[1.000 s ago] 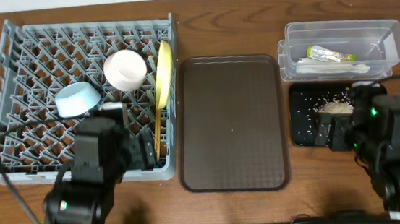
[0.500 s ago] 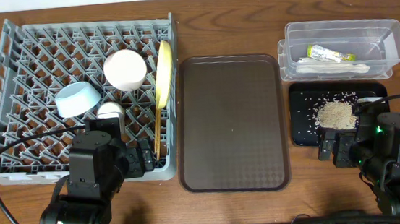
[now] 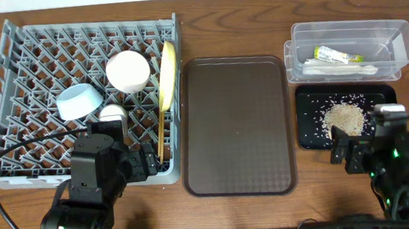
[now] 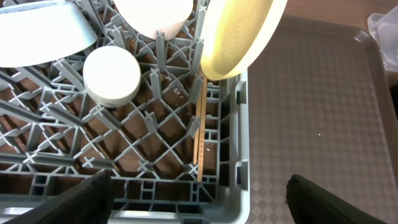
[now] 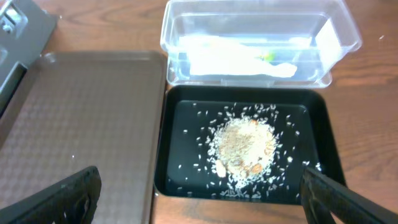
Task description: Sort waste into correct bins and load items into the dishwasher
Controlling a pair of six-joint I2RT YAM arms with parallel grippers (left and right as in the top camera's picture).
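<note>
The rack [image 3: 35, 48], upper left, holds the plate [image 3: 168, 73] on edge, pink bowl [image 3: 128, 71], blue bowl [image 3: 79, 102], cup [image 3: 112, 112] and chopsticks [image 3: 162, 137]. At upper right the tub [image 3: 403, 38] holds the packet [image 3: 337, 55] and wrappers [image 3: 334, 68]; crumbs [image 3: 343, 119] lie heaped in the black tray [image 3: 308, 131] just below it. The left gripper [image 4: 200, 202] hangs over the rack's lower right corner, the right gripper [image 5: 202, 199] by the black tray's lower edge; both jaws stand apart, empty.
</note>
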